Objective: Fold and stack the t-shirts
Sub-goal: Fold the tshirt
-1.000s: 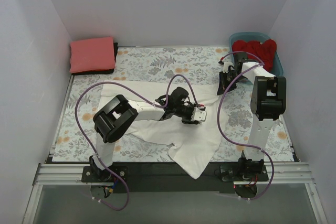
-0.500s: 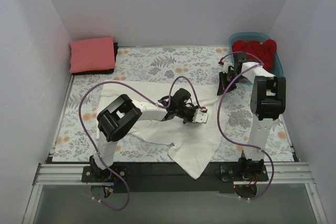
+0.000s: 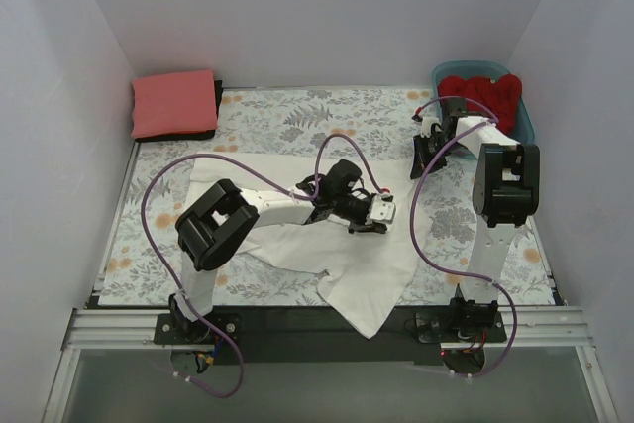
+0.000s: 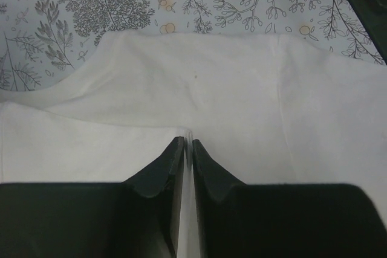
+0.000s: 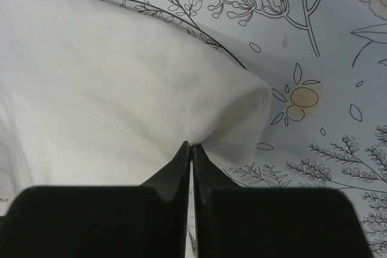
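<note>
Left gripper (image 3: 380, 213) and right gripper (image 3: 424, 163), jaws closed, each pinch the white shirt (image 3: 357, 269) spread on the floral cloth (image 3: 297, 121); pink shirt (image 3: 174, 103) lies folded.

The top camera looks down from high behind the near edge over the whole floral table cloth (image 3: 287, 121), while each wrist camera peers close past its own dark fingers (image 4: 157, 179) at the white t-shirt (image 3: 367, 274), which all three views share.
</note>
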You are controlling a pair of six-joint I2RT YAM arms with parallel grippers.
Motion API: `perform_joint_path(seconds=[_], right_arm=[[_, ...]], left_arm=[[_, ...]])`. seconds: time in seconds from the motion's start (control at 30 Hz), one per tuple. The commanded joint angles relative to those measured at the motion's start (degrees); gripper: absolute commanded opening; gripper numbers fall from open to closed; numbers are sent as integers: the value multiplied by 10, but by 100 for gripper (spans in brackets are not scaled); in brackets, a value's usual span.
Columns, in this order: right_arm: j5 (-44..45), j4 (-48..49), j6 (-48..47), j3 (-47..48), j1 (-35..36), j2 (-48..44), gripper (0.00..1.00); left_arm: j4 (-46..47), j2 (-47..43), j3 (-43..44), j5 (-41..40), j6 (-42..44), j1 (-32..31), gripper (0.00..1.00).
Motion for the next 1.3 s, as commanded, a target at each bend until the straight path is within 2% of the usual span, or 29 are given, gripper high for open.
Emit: perform_joint_path(seconds=[0.0,0.07,0.17,0.2,0.23,0.27,0.37,0.43,0.57,0.6,0.73,0.8,0.9,1.03,1.27], right_arm=[[12,-14,-14,13,-1,-8,5],[17,-14,-19,15,-1,-5,4],[24,-13,-22,22,-1,2,5],[26,-14,-25,23,-2,2,6],[27,-14,-26,26,-2,5,6],[32,-13,-29,31,-1,6,6],[52,-13,-40,46,-1,8,10],[69,-13,-52,58,-1,11,13],[93,-13,-62,101,1,47,12],[99,-11,-62,119,1,55,12],[113,-14,-58,165,6,84,12],[104,-16,-59,161,8,62,15],[77,-20,-57,130,17,-9,23],[92,-28,-67,84,38,-102,25],[167,-39,-102,25,116,-108,21]], left_arm=[[-26,-14,24,23,-20,-2,12],[-40,-16,32,23,-22,-2,12],[-51,-35,33,29,-54,0,20],[-53,-42,33,33,-79,5,23],[-53,-59,33,35,-99,11,31],[-87,-69,34,43,-116,19,34],[-126,-117,22,71,-196,75,45],[-144,-147,0,84,-244,139,50],[-200,-225,-36,55,-284,251,51],[-208,-232,-39,43,-291,296,51],[-261,-235,-16,4,-334,410,52],[-290,-222,-1,-30,-339,461,52],[-315,-203,24,-61,-333,515,52],[-338,-148,51,-84,-338,575,50],[-389,-69,107,-177,-316,598,50]])
